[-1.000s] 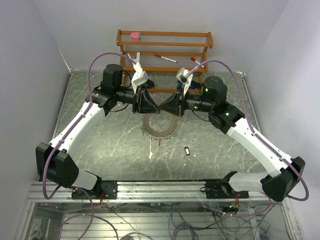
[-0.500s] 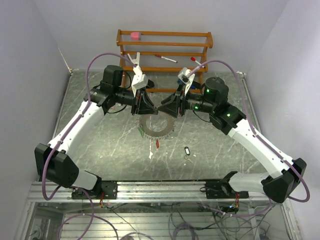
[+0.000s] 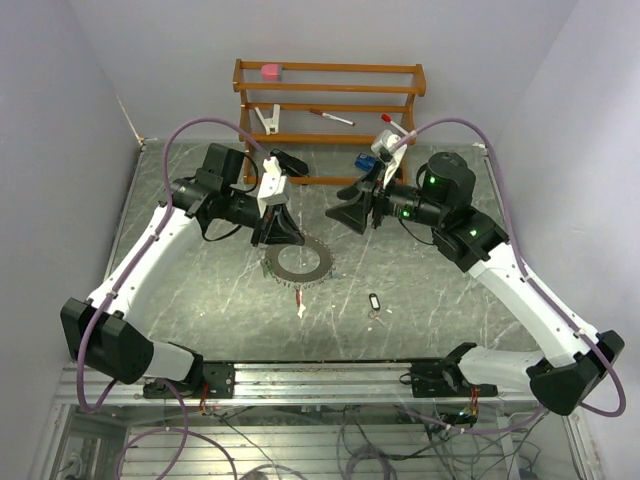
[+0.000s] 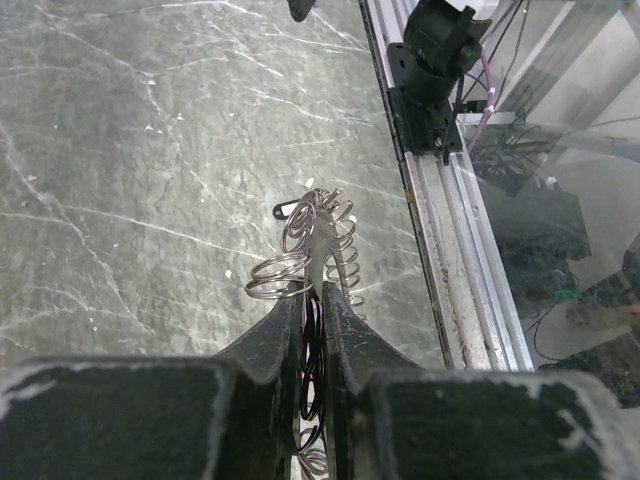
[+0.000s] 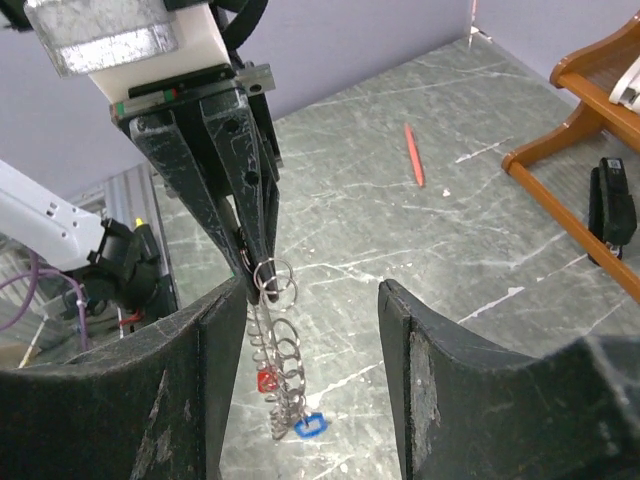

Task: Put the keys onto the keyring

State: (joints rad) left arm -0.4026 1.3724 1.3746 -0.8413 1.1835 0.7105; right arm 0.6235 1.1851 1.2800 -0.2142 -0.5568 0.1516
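Note:
My left gripper (image 3: 283,238) is shut on the rim of the keyring (image 3: 297,263), a thin grey ring fringed with small wire loops, which hangs tilted above the table. In the left wrist view the jaws (image 4: 313,295) pinch the keyring (image 4: 312,245) edge-on. In the right wrist view a red-tagged key (image 5: 267,381) and a blue-tagged key (image 5: 309,427) dangle from the keyring (image 5: 278,335). A black-tagged key (image 3: 374,300) lies loose on the table. My right gripper (image 3: 340,214) is open and empty, just right of the ring, with its fingers (image 5: 215,390) standing wide apart.
A wooden rack (image 3: 330,88) stands at the back with a pink block (image 3: 270,71), a white clip (image 3: 268,120) and a red-capped pen (image 3: 330,117). A red pen (image 5: 414,155) lies on the marble. A small white scrap (image 3: 301,312) lies below the ring.
The right gripper has opened, let go of the ring and drawn back to the right. The left gripper has carried the ring a little to the left and nearer.

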